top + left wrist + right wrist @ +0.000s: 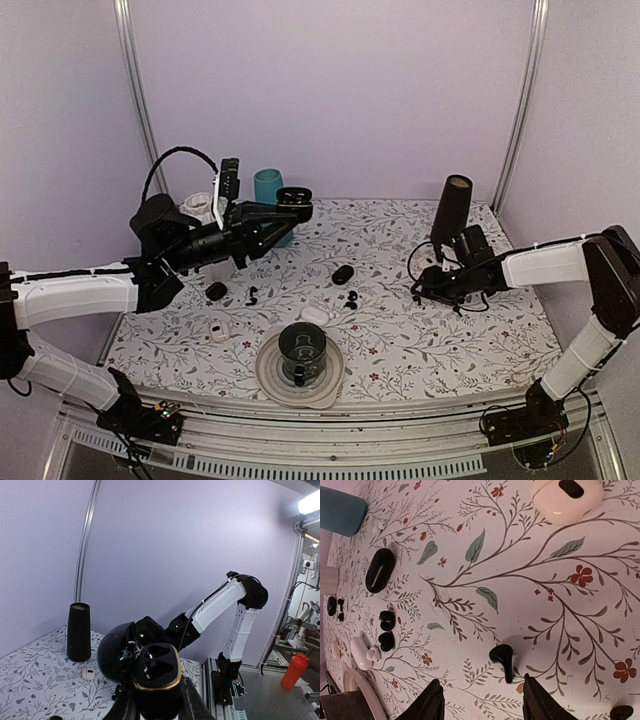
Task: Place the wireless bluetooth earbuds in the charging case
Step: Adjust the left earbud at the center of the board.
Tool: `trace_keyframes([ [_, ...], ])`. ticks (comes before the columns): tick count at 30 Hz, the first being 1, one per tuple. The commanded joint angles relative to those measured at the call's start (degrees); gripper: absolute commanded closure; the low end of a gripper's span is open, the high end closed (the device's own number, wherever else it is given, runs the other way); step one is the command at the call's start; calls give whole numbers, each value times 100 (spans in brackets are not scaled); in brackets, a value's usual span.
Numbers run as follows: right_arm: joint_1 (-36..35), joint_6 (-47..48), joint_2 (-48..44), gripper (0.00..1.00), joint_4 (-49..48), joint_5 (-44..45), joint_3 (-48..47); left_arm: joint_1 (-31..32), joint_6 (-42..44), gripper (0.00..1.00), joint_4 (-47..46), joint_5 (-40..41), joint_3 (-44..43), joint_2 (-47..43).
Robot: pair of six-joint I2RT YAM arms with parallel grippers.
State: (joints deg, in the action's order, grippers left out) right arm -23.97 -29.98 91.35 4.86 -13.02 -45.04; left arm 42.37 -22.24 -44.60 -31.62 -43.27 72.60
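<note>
The right pincer (485, 700) sits low over the floral-printed worktop (480, 340), its fingers (434, 702) spread apart and holding nothing. A tiny glossy black earbud (502, 661) lies flat on the worktop in the gap just ahead of the fingertips. It is nearer one finger than the other and, as far as the right wrist view shows, touches neither. Two more black earbuds (387, 620) lie side by side well apart from it, between a black pebble-shaped case (380, 570) and a white case (360, 652). A cream pebble-shaped case (565, 500) with a dark oblong patch on top rests far off to the other side.

The left pincer (157, 707) is raised above the worktop and clenched on a black charging case with a gold rim (157, 672). The case's lid is hinged open and two dark wells show inside.

A tall black cylinder (450, 212) stands upright just behind the right pincer. Any lettering on the cases is too small to read.
</note>
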Motion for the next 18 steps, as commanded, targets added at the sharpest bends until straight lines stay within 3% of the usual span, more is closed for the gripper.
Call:
trace_keyframes([
  [1, 8, -162, 235, 45, -328, 6, 229, -76, 106, 100, 47, 77, 61, -116],
  [18, -428, -440, 467, 44, -548, 54, 155, -71, 129, 100, 63, 125, 80, -143],
])
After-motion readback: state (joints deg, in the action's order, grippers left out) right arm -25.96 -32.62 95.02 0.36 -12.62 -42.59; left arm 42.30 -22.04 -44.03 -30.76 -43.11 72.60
